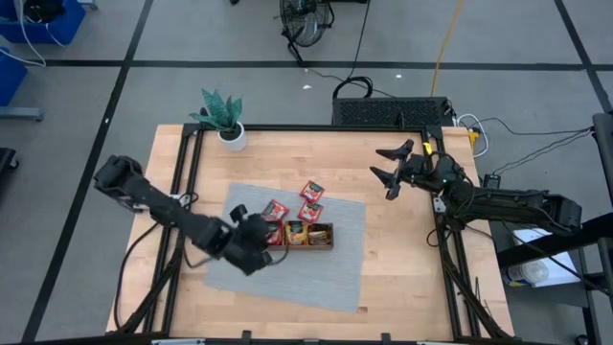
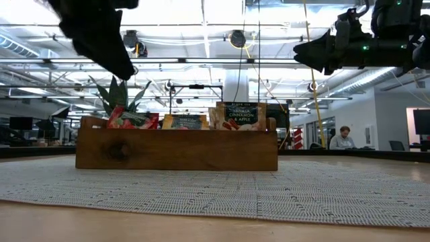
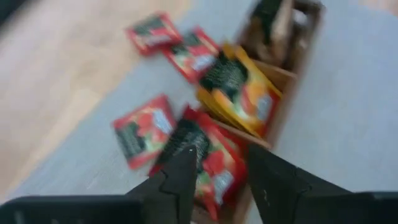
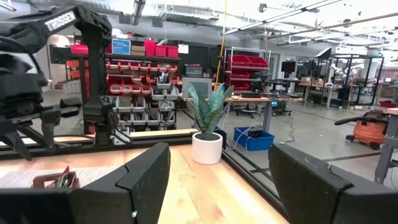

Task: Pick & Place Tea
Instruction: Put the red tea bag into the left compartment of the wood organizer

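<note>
A brown wooden tray [image 1: 330,237] stands on a grey mat [image 1: 335,278]. Its compartments hold upright tea sachets: red ones [image 3: 214,165] at the left end, orange-yellow ones [image 3: 242,87] in the middle, light brown ones [image 2: 240,115] at the right end. Three red sachets [image 1: 312,191], [image 1: 309,211], [image 1: 276,209] lie flat on the mat just beyond the tray. My left gripper [image 1: 263,233] is open above the tray's left end, fingers on either side of the red sachets in the left wrist view [image 3: 221,168]. My right gripper [image 1: 391,170] is open and empty, raised at the far right.
A potted plant [image 1: 223,120] stands at the table's far left corner. The mat covers the table's middle, with bare wood [image 1: 402,268] around it. A black frame [image 1: 450,249] runs along the table's edges.
</note>
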